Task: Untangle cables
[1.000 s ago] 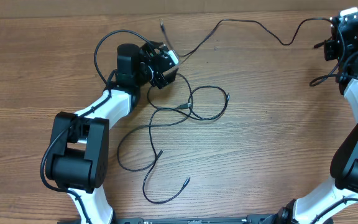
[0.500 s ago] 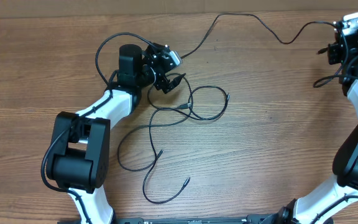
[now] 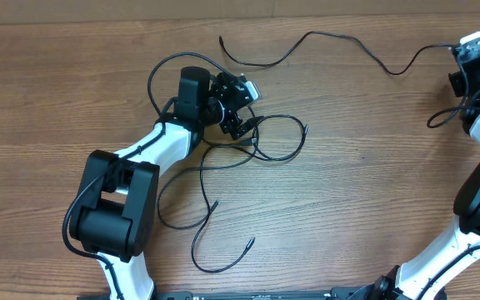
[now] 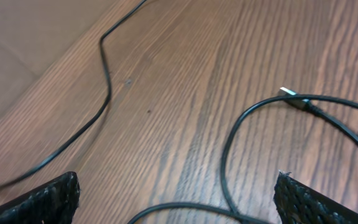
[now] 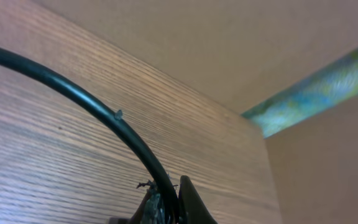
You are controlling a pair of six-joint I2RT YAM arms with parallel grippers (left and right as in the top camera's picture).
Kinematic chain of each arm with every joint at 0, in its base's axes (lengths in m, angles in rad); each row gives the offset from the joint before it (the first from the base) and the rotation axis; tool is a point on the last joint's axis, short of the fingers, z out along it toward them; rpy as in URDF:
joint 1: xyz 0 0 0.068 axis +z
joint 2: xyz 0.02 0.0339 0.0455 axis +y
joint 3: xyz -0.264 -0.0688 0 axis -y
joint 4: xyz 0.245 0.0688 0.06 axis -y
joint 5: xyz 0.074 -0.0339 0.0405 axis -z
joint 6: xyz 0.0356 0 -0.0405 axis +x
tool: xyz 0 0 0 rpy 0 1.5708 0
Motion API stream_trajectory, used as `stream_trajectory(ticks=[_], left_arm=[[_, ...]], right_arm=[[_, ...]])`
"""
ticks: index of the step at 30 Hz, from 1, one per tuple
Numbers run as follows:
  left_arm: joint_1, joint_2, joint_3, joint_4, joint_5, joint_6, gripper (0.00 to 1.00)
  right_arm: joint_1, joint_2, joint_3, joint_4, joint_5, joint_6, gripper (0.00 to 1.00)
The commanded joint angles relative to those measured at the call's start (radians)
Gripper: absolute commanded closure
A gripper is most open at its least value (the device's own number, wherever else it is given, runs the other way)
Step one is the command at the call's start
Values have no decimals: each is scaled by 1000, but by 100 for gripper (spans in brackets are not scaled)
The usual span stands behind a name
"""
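Within the right hand (image 5: 165,200) — cable (image 5: 73,91) tip hidden.

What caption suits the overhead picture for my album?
Open left gripper above tangled thin black cables; right gripper clamps one long black cable.

A brown wood-grain worktop (image 3: 373,183) carries thin black cables (image 3: 252,143). Most of them lie in loose, overlapping loops left of the middle, with two loose ends trailing toward the near edge. One long cable (image 3: 332,35) lies apart from the loops, snaking along the far edge from left of centre toward the far right corner.
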Motion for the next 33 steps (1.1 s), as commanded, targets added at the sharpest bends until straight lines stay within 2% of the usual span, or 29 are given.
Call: stream_trajectory(ticks=[1, 8, 10, 12, 14, 15, 18, 23, 30, 33], left_arm=[[-10, 9, 12, -8, 19, -17, 1], [-10, 9, 12, -20, 20, -84, 0], [-10, 9, 12, -20, 19, -87, 0], [-10, 9, 12, -19, 19, -87, 0], [-10, 9, 12, -19, 19, -87, 0], [-10, 9, 12, -20, 20, -87, 1], [-10, 9, 12, -20, 19, -87, 1], [-9, 9, 12, -19, 19, -87, 0], [-9, 9, 12, -22, 19, -87, 0], [-9, 9, 12, -22, 19, -87, 0]], right_arm=[[-4, 6, 16, 29, 3, -158, 96], [-37, 19, 16, 21, 1, -185, 96], [-49, 30, 16, -10, -9, -185, 87], [-62, 41, 16, -55, -22, -184, 64], [-71, 50, 16, -100, -28, -181, 7], [-74, 52, 16, -119, -28, -181, 0], [-75, 53, 16, -169, -28, -161, 0], [-69, 53, 16, -220, -28, -11, 0], [-59, 53, 16, -407, -27, 39, 0], [-59, 53, 16, -491, -27, 108, 0]])
